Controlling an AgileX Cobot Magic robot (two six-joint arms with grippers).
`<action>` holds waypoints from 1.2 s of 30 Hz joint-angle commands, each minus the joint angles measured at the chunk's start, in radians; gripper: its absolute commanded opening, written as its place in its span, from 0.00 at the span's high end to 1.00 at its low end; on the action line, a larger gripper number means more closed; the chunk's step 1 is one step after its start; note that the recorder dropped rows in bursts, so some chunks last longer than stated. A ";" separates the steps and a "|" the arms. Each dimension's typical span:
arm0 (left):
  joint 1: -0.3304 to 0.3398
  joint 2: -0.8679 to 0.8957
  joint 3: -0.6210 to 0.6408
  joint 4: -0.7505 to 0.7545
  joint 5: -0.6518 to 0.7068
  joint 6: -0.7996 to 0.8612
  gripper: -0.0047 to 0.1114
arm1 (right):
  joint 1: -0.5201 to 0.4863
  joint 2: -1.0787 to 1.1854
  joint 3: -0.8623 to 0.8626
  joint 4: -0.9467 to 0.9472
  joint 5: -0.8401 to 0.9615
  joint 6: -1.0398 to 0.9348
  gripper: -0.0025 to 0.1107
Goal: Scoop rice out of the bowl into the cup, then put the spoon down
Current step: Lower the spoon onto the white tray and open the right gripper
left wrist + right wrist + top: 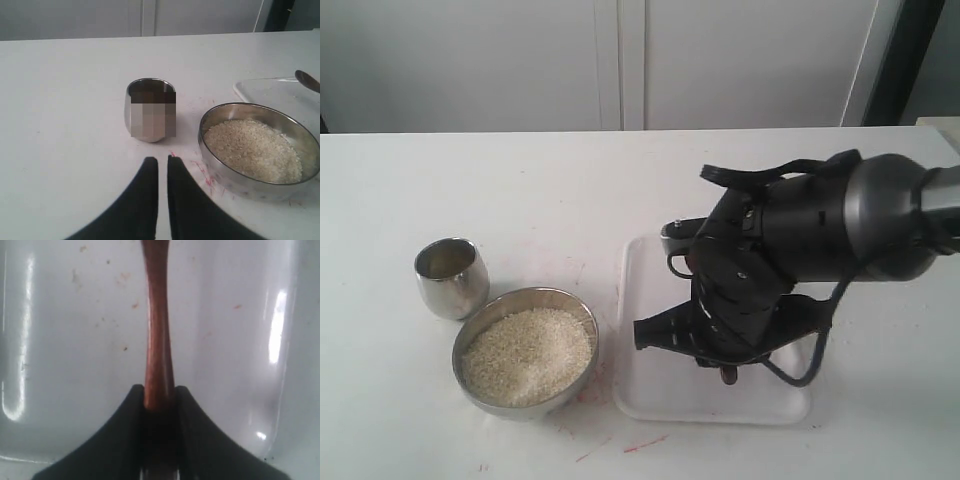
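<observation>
The steel cup stands at the left, with the wide steel bowl just in front of it to the right. The bowl holds white rice. My right gripper is shut on the slim handle of the wooden spoon, low over the white tray. In the exterior view only a dark end of the spoon peeks out beneath the right arm. My left gripper is slightly open and empty, just short of the cup, with the bowl and rice beside it.
A white rectangular tray lies right of the bowl, mostly covered by the bulky right arm. In the left wrist view, part of the spoon shows over the tray. Red marks stain the tabletop near the bowl.
</observation>
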 commanded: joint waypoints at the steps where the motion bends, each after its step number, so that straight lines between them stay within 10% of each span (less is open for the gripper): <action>1: -0.007 0.001 -0.006 -0.010 -0.004 0.000 0.84 | -0.006 0.067 -0.042 0.009 -0.036 -0.022 0.98; 29: -0.007 0.001 -0.006 -0.010 -0.004 0.000 0.84 | -0.006 0.103 -0.046 0.008 -0.076 0.016 0.98; 36: -0.007 0.001 -0.006 -0.010 -0.004 0.000 0.84 | -0.006 0.103 -0.046 0.003 -0.080 0.010 0.78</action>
